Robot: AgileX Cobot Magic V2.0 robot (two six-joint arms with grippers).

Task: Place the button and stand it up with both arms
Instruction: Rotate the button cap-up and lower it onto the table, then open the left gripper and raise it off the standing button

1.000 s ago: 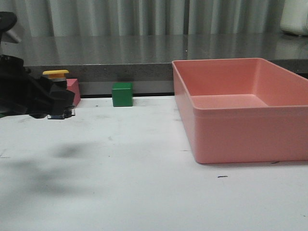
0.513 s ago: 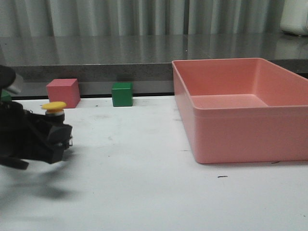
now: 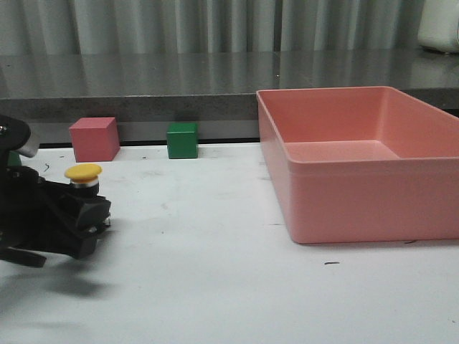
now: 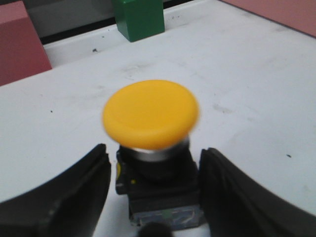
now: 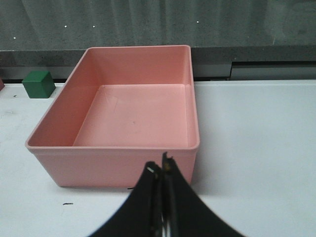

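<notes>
The button (image 3: 83,172) stands upright with its yellow cap up at the left of the white table, between the fingers of my left gripper (image 3: 90,215). In the left wrist view the button (image 4: 150,113) shows its silver collar, black body and clear base. My left gripper (image 4: 153,163) brackets the body: one finger lies against it and a thin strip of table shows between the body and the other finger (image 4: 74,192), so the jaws are slightly apart. My right gripper (image 5: 163,168) is shut and empty in front of the pink bin; it does not show in the front view.
A large pink bin (image 3: 358,201) fills the right half of the table; it also shows in the right wrist view (image 5: 113,168). A pink cube (image 3: 94,138) and a green cube (image 3: 182,140) sit at the table's back edge, below a grey counter.
My left gripper came down with the button, from in front of the pink cube to low over the table. The last half second brought only a small drop.
</notes>
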